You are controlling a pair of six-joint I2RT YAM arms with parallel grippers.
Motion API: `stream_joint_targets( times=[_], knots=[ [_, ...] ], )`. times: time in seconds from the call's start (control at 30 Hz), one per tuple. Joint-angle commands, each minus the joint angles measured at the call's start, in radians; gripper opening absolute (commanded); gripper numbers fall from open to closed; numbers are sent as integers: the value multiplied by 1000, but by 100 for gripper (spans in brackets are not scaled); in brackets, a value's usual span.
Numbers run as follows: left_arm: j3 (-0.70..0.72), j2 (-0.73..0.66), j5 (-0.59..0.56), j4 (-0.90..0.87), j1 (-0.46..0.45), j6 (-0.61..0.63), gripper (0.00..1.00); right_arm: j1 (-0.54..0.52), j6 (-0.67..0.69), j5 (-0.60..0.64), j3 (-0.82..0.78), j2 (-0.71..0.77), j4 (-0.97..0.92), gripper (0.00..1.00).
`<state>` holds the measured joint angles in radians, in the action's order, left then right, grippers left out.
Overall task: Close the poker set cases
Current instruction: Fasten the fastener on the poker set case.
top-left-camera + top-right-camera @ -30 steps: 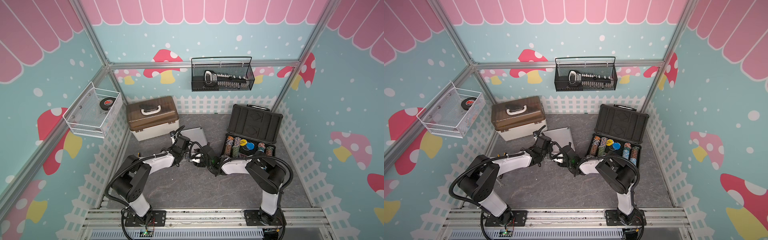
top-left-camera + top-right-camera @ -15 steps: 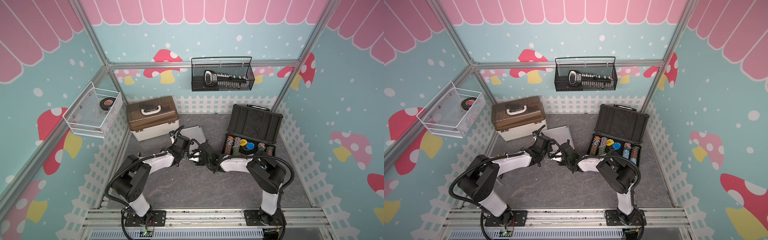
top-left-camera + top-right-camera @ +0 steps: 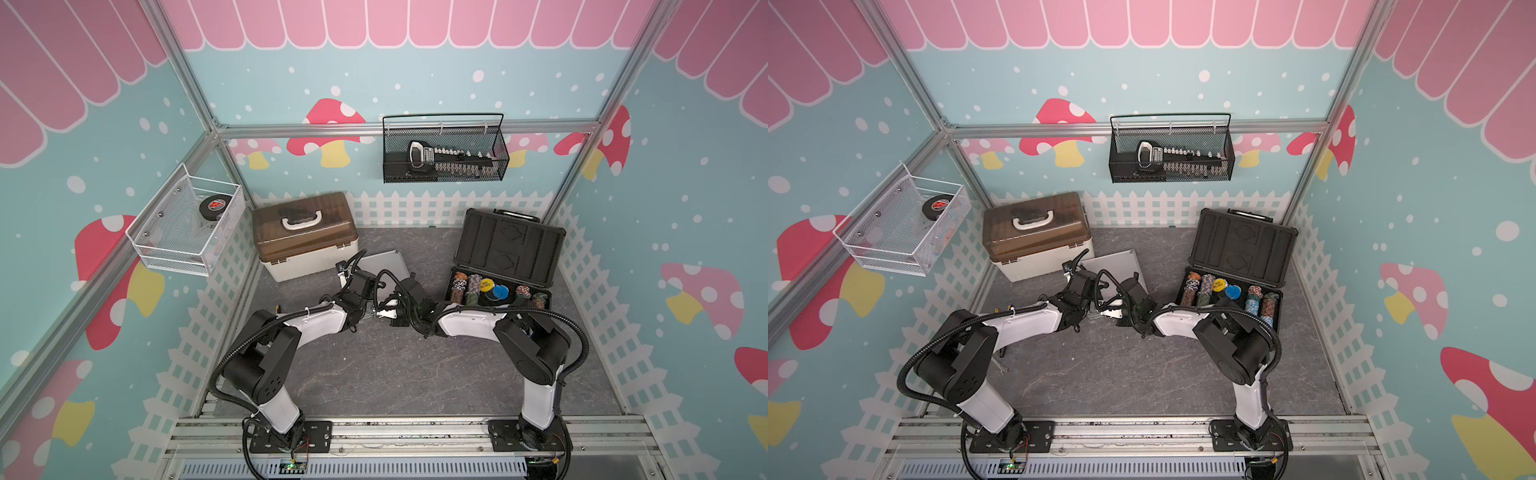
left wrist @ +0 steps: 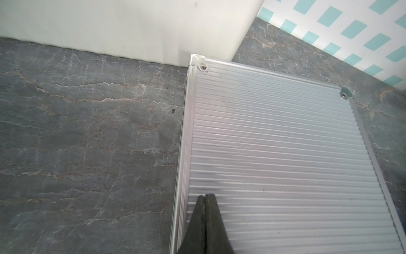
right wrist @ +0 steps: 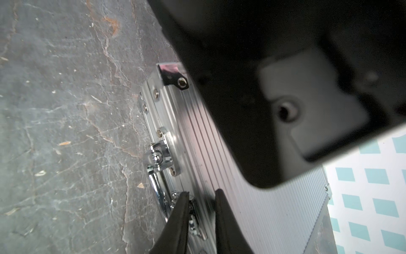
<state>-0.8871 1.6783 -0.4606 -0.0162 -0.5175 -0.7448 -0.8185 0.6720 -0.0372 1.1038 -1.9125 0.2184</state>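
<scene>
The small silver ribbed aluminium case lies flat on the bench with its lid down. It sits between the cream box with the brown lid and the larger dark case. In the left wrist view one of its corners sits right against the cream box wall. No maker's name or label shows on the ribbed lid.

The left hand is fully closed and holds nothing. Its tips are over the silver lid, close to one long edge.

The right hand is only narrowly parted at the case's front edge, beside the chrome handle. Its fingers stand on either side of a latch, with a dark gap beside one of them, so it grips nothing.

The dark case stands well apart to the right with its lid raised. Rows of poker chips fill its base. A yellow chip there reads "BIG BLIND", and a blue one lies just beside it.

In the white wire basket on the side wall lies a puck. Its red label is too small to read.
</scene>
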Motion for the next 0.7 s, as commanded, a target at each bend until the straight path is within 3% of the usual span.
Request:
stream_joint_targets(
  times=[0.0,0.2,0.67],
  knots=[
    [28,34,46,-120,-24,-7,0,-13,17,-44,-6,-86,-149,19],
    [32,28,45,-121,-26,-5,0,-12,-8,-47,-6,-69,-112,18],
    [30,13,46,-122,-24,11,0,-1,-136,14,-69,95,77,31]
  ],
)
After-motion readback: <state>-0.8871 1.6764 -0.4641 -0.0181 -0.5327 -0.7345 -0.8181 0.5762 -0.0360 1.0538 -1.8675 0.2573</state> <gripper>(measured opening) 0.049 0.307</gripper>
